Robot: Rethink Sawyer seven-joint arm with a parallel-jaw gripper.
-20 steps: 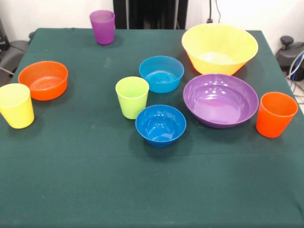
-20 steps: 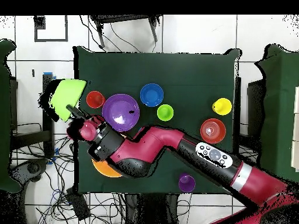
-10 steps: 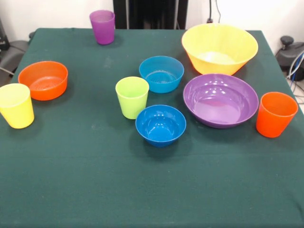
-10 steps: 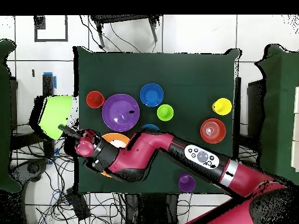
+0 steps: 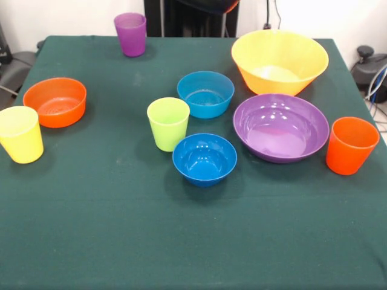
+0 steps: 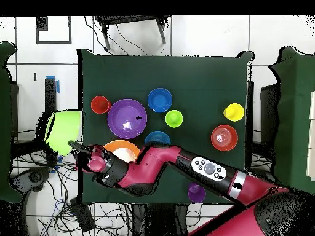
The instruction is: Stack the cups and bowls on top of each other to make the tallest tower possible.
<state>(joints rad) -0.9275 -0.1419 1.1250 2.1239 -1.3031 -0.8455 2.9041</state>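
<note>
In the overhead view my gripper [image 6: 75, 147] is off the table's left edge, shut on the rim of the large lime green bowl [image 6: 61, 128], held tilted in the air. The arm crosses the yellow-orange bowl [image 6: 120, 149] and light blue bowl [image 6: 157, 136]. On the table stand the purple bowl [image 5: 281, 127], yellow-orange bowl [image 5: 279, 60], light blue bowl [image 5: 205, 93], dark blue bowl [image 5: 204, 158], small orange bowl [image 5: 55, 101], and the lime green cup [image 5: 168, 122], orange cup [image 5: 351, 145], yellow cup [image 5: 21, 134] and purple cup [image 5: 130, 33]. All are upright and apart.
The dark green tablecloth [image 5: 121, 229] covers the table. Cables and dark equipment lie on the floor by the left edge in the overhead view [image 6: 43, 175]. A bit of the arm [image 5: 211, 5] shows at the front view's top.
The arm has swung down the picture in the overhead view toward the robot's base, carrying the lime green bowl along the table's left edge. The yellow-orange bowl is more uncovered.
</note>
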